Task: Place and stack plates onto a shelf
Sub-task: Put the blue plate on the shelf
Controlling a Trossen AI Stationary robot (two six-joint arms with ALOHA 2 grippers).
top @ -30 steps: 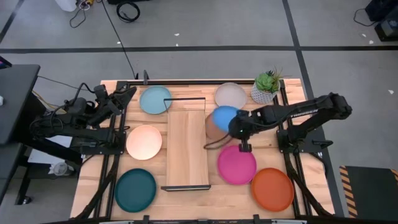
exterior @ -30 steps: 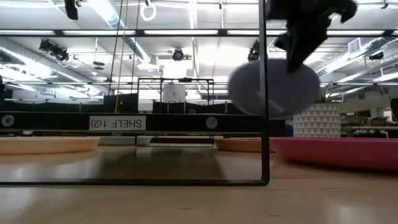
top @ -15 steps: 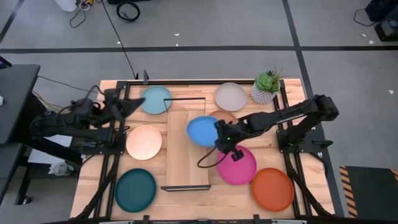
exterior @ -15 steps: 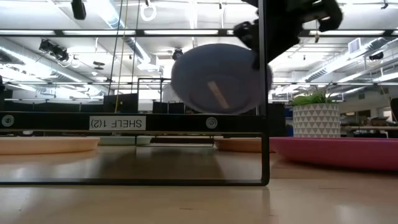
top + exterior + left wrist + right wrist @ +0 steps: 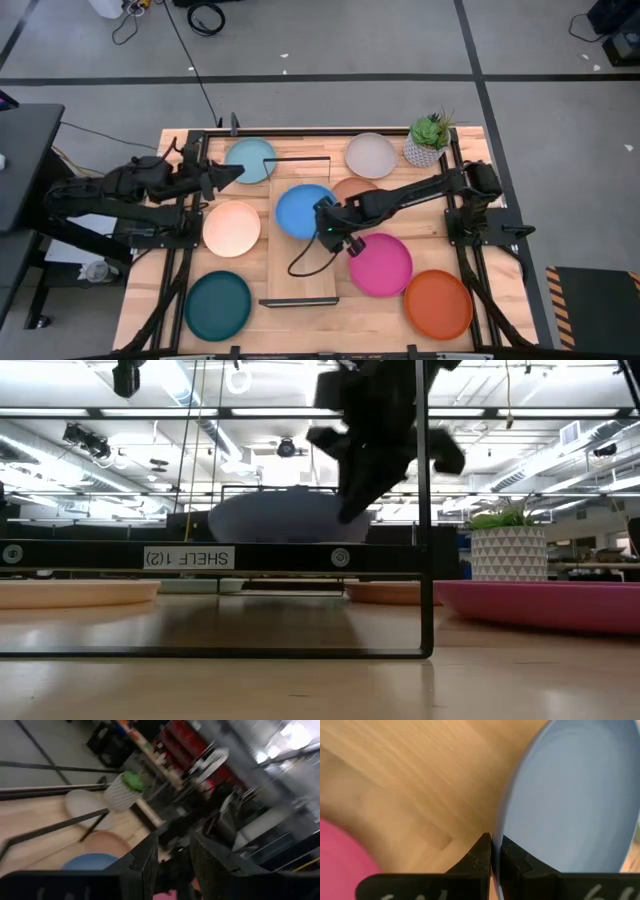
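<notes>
The blue plate [image 5: 303,210] hangs over the far half of the pale wooden shelf [image 5: 302,262] and shows in the low view as the blue plate [image 5: 285,517]. My right gripper [image 5: 329,224] is shut on its rim. Whether the plate touches the board is hidden by the black bar in the low view. My left gripper [image 5: 234,173] is open, beside the light blue plate [image 5: 250,159], touching nothing. The tan plate [image 5: 358,189] lies flat on the table, just right of the shelf. My right gripper pinches the blue plate's rim [image 5: 506,827] between its two fingers, on the edge facing the table's right and near side. The fingers [image 5: 481,851] come from the right, slanting down. The plate [image 5: 570,805] sits nearly level, reaching from the fingers toward the table's left.
Flat on the table lie the grey-white plate [image 5: 371,154], peach plate [image 5: 232,228], magenta plate [image 5: 381,264], orange plate [image 5: 438,304] and dark teal plate [image 5: 218,305]. A potted plant [image 5: 428,139] stands at the far right. The shelf's black wire frame [image 5: 425,510] rises around the board.
My right gripper has carried the blue plate toward the table's left, from above the tan plate to over the shelf board, and down. The plate has gone from steeply tilted to nearly level. My left gripper has moved right, toward the light blue plate.
</notes>
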